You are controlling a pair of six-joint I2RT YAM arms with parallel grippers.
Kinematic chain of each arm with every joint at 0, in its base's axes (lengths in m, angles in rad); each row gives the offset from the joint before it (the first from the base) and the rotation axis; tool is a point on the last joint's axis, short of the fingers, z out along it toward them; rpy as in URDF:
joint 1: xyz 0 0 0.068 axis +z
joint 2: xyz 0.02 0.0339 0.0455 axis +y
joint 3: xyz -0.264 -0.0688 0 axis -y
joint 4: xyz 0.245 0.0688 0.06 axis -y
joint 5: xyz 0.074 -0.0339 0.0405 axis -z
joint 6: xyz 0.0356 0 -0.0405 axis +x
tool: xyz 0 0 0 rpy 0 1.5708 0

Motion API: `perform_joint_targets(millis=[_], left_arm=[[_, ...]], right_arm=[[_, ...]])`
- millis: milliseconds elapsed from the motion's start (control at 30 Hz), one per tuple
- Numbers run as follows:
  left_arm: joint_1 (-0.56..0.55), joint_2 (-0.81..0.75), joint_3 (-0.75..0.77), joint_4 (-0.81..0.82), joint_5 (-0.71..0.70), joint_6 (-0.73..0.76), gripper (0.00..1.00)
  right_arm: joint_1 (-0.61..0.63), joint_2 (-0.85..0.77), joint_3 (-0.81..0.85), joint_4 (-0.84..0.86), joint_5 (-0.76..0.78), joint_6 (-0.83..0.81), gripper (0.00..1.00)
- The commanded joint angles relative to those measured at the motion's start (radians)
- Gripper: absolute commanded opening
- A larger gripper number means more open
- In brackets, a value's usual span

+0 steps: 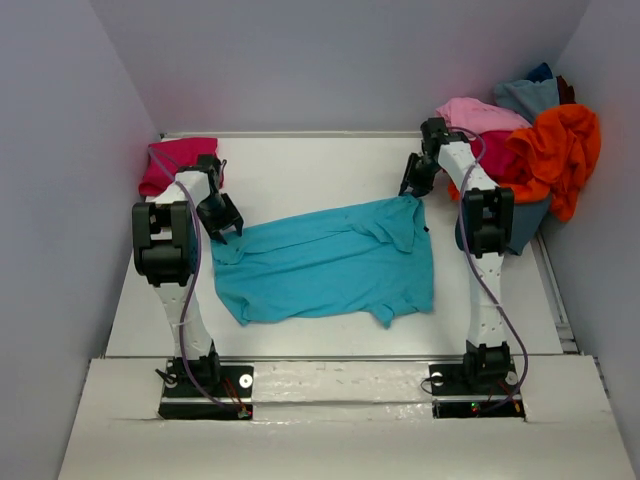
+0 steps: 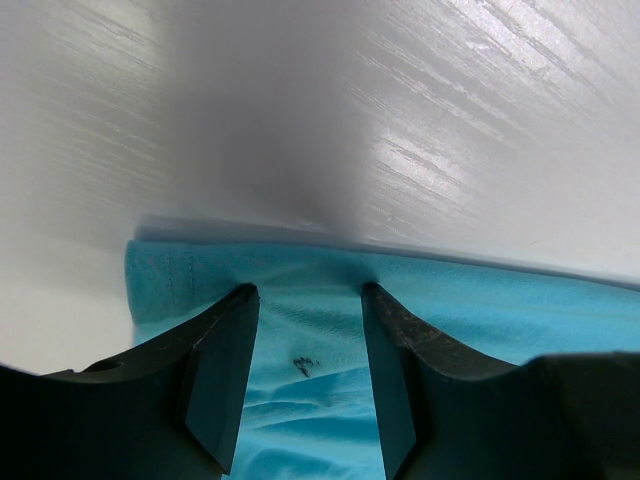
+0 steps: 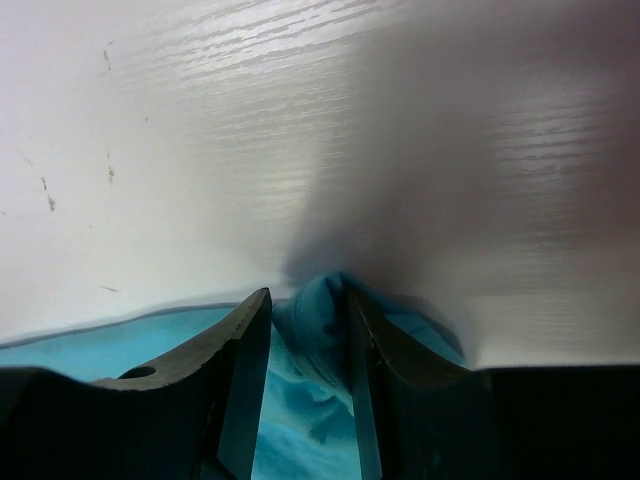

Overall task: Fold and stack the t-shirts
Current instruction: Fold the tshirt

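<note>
A bright turquoise t-shirt lies spread and wrinkled across the middle of the table. My left gripper stands on its far left corner. In the left wrist view the left gripper is open, both tips resting on flat turquoise cloth near the hem. My right gripper is at the shirt's far right corner. In the right wrist view the right gripper straddles a raised fold of turquoise cloth. That fold touches the right finger, and a narrow gap shows at the left finger.
A magenta-pink shirt lies at the back left corner. At the back right, a grey-blue bin holds a heap of shirts: light pink, orange, crimson and dusty blue. Walls stand close on both sides.
</note>
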Motion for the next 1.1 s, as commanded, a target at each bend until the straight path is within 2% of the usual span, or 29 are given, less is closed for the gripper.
perform_joint_targets(millis=[0,267,433,767,1067], left_arm=[[0.014,0.017,0.02,-0.01,-0.039,0.018,0.58],[0.014,0.014,0.013,-0.004,-0.036,0.018,0.58],[0.014,0.011,0.013,-0.005,-0.036,0.019,0.58],[0.014,0.006,0.012,-0.01,-0.054,0.016,0.58],[0.014,0.001,0.009,-0.008,-0.053,0.015,0.57]], right_arm=[[0.021,-0.03,-0.033,0.018,-0.002,-0.008,0.4],[0.021,-0.05,-0.031,-0.011,0.056,-0.014,0.17],[0.021,-0.062,-0.022,-0.038,0.121,0.008,0.08],[0.021,-0.116,-0.04,-0.092,0.299,0.067,0.07],[-0.018,-0.13,-0.027,-0.124,0.343,0.073,0.07]])
